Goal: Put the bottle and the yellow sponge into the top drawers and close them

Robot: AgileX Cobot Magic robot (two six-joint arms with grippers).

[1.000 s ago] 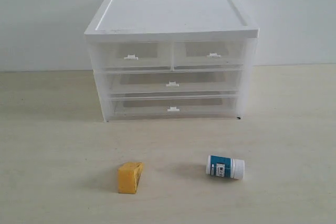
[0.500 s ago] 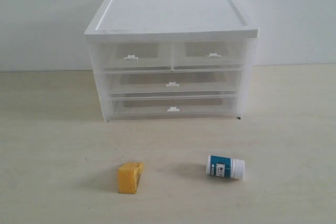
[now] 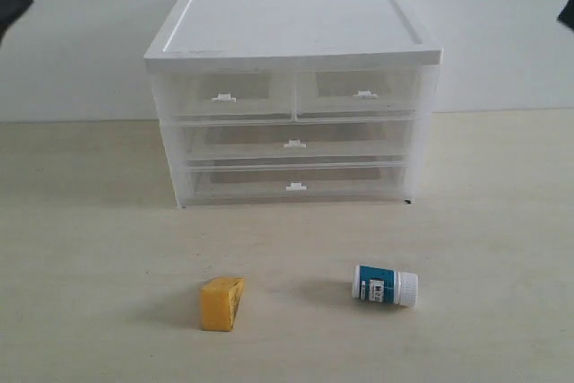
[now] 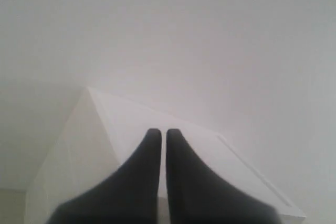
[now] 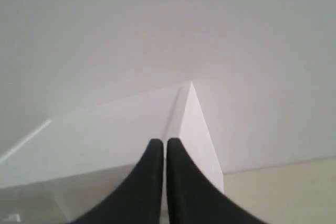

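Note:
The bottle lies on its side on the table, front right of the cabinet. The yellow sponge sits front left. Both top drawers, left and right, are closed. A dark tip of my left gripper shows at the upper left edge of the exterior view, and a tip of my right gripper at the upper right edge. In the wrist views my left gripper and my right gripper are shut on nothing, high up, facing the cabinet's white top.
Two wide drawers sit closed under the top pair. A pale wall stands behind the cabinet. The beige table stretches in front and to both sides.
Dark tips of both grippers have come into the upper corners of the exterior view. The bottle, sponge and drawers have not moved.

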